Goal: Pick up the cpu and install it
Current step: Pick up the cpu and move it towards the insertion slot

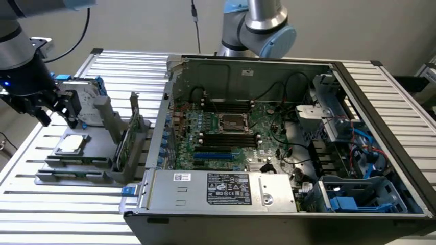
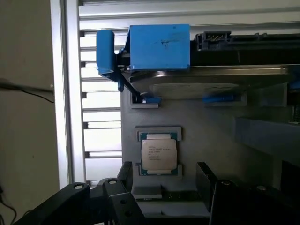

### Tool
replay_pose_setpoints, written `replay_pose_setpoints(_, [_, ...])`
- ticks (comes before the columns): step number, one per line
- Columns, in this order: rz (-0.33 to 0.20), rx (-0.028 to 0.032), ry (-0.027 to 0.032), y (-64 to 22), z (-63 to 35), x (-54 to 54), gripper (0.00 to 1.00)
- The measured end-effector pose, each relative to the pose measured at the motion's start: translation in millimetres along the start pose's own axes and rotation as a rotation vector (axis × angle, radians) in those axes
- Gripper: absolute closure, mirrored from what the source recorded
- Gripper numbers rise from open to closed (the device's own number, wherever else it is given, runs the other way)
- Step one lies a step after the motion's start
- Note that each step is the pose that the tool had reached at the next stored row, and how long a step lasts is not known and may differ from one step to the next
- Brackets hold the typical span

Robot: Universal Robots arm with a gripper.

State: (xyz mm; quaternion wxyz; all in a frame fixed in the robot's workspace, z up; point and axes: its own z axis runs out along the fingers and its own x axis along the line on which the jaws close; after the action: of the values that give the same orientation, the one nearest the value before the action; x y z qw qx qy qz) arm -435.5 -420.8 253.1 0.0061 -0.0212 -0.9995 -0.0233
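Note:
The cpu [image 1: 72, 144], a small flat square chip with a silver-grey top, lies in a recess of the grey parts holder [image 1: 95, 153] at the exterior view's left. In the wrist view the cpu [image 2: 159, 154] sits in its grey seat. My gripper [image 1: 58, 115] hangs above and a little behind the chip, open, with nothing between its black fingers [image 2: 208, 180]. Inside the open computer case [image 1: 272, 148], the metal-framed socket [image 1: 232, 122] sits in the middle of the green motherboard.
A silver hard drive with blue brackets [image 2: 159, 51] stands on the holder just beyond the cpu. Upright grey fixture posts [image 1: 126, 138] rise between the holder and the case. A second arm's joint [image 1: 262, 25] hangs behind the case. Slatted metal table [image 1: 61, 204] lies all around.

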Motion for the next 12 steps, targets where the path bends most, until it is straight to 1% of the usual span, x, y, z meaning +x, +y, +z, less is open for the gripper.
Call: replay_pose_setpoints(12, [0.0,-0.0021,0.0002,-5.1,21.6,-2.4,0.35])
